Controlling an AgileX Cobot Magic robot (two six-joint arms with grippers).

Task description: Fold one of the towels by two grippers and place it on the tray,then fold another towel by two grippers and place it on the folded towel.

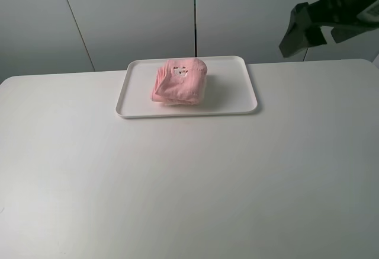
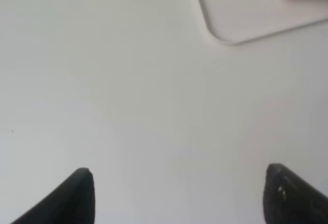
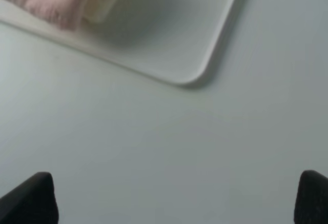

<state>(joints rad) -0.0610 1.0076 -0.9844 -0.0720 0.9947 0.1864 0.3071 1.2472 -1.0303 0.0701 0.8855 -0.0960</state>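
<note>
- Looking down from the high camera, we see the tray [image 1: 131, 87] at the far middle of the white table [image 1: 189, 182], its long side across the view.
- On the tray lies the pink towel [image 1: 179, 82], folded into a thick bundle with its small white mark facing up.
- Under the pink towel, our right wrist view shows a strip of the cream towel [image 3: 105, 1] peeking out at one edge; the pink one sits on top of it.
- Our right gripper [image 3: 177, 196] hangs above the bare table near a rounded tray corner, its fingers [image 3: 33, 198] spread wide and holding nothing; from the high camera it shows as a dark shape at the upper right, well above the table.
- Our left gripper [image 2: 179, 193] is over the bare table near another tray corner, fingers [image 2: 72, 198] likewise spread apart and empty; the high camera does not show it.
</note>
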